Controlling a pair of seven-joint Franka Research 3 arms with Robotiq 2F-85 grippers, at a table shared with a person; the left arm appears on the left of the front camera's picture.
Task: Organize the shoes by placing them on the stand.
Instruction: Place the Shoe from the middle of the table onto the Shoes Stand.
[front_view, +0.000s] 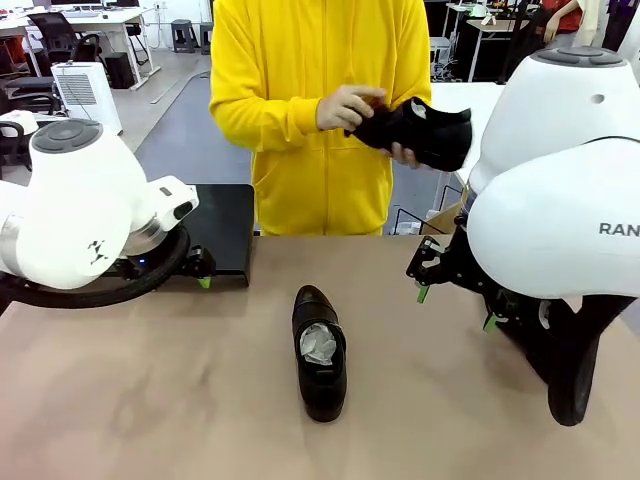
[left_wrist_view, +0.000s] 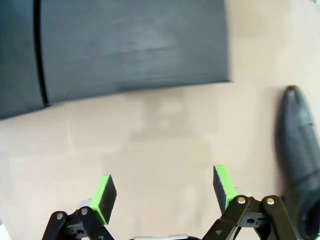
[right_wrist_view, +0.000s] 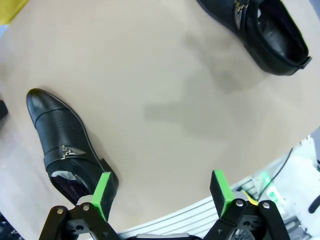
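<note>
While the person (front_view: 320, 100) in a yellow hooded top stands behind the far edge of the desk (front_view: 150, 400), both hands (front_view: 350, 108) grip the held shoe (front_view: 430, 130). It is black and is up at chest height, clear of the desk.

The middle shoe (front_view: 320, 365) rests on its sole near the centre of the desk. Its toe points to the far edge and its heel to the near edge, and crumpled white paper (front_view: 320, 343) fills its opening.

The stand (front_view: 225, 225), a flat black platform, sits at the far edge toward the far-left corner. In the left wrist view its dark top shows as 2 panels split by a seam.

The left claw (left_wrist_view: 165, 192) hangs open over bare desk just in front of the stand, its 2 green pads wide apart with nothing between them. The middle shoe lies off to one side of it, apart.

The right claw (right_wrist_view: 161, 192) is also open and empty, above the desk not far from the near edge. In its wrist view 1 pad overlaps the heel of the middle shoe, but the front view shows the 2 apart.

The 3rd shoe (right_wrist_view: 260, 30), black with a metal buckle, lies on the desk beyond the right claw, toward the right edge. Its opening looks dark.
</note>
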